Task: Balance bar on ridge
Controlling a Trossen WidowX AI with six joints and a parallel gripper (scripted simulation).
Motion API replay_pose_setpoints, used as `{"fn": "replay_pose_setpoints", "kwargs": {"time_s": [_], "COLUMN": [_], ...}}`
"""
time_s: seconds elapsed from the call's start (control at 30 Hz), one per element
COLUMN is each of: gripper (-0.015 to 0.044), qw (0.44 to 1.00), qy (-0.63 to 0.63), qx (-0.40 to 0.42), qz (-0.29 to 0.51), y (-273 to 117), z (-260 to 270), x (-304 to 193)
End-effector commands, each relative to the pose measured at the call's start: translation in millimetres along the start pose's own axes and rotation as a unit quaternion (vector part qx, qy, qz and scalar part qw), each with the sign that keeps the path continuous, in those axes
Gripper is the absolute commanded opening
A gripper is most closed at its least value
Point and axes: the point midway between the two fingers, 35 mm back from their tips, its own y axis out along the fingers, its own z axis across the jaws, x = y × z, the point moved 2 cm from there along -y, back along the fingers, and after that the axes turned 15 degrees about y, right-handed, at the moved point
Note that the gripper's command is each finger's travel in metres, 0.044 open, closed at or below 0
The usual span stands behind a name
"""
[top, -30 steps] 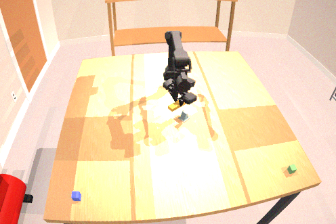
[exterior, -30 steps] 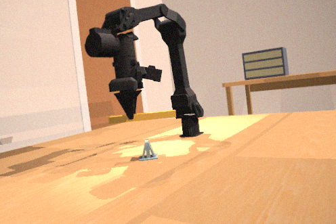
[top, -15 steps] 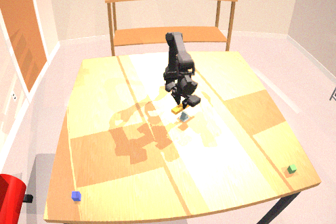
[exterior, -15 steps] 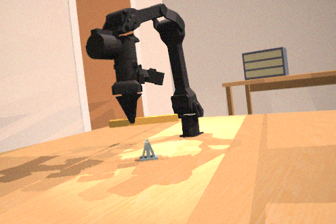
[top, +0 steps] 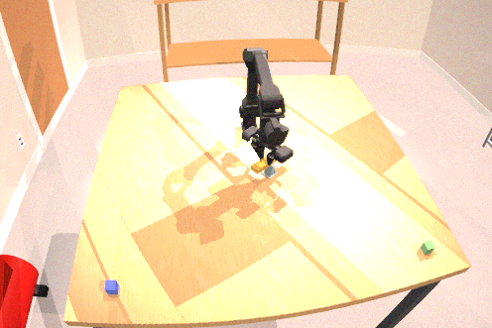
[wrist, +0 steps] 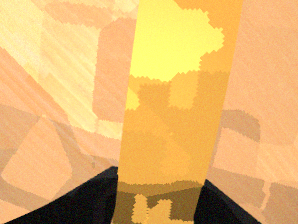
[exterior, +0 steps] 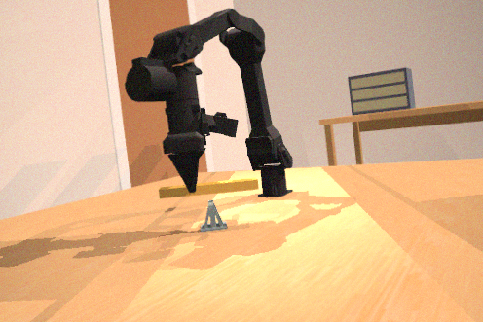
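The gripper (top: 266, 160) (exterior: 193, 190) (wrist: 161, 176) points down and is shut on the yellow-orange bar (top: 258, 165) (exterior: 229, 186) (wrist: 175, 125), one finger on each side of it. In the exterior view the bar is held above the table, looks about level, and sticks out on both sides of the fingers. The small grey-blue ridge (top: 270, 171) (exterior: 212, 218) stands on the table, lower than the bar with a gap between them in that view. In the top view it is just front-right of the bar's visible end. The ridge is not seen in the wrist view.
A blue cube (top: 112, 286) lies near the table's front left corner and a green cube (top: 428, 247) near the front right. The arm's base (exterior: 274, 181) stands behind the ridge. Shadows of the arm cross the wooden table (top: 223, 301).
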Motion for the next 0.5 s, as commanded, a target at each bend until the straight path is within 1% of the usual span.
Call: {"fn": "replay_pose_setpoints", "kwargs": {"time_s": [0.0,0.47], "gripper": [0.0000,0.0000], "qw": [1.000,1.000], "qy": [-0.001,-0.001], "qx": [0.001,0.001], "qz": [0.000,0.000], "y": [7.8,9.3], "z": [0.5,0.5], "x": [0.2,0.3]}}
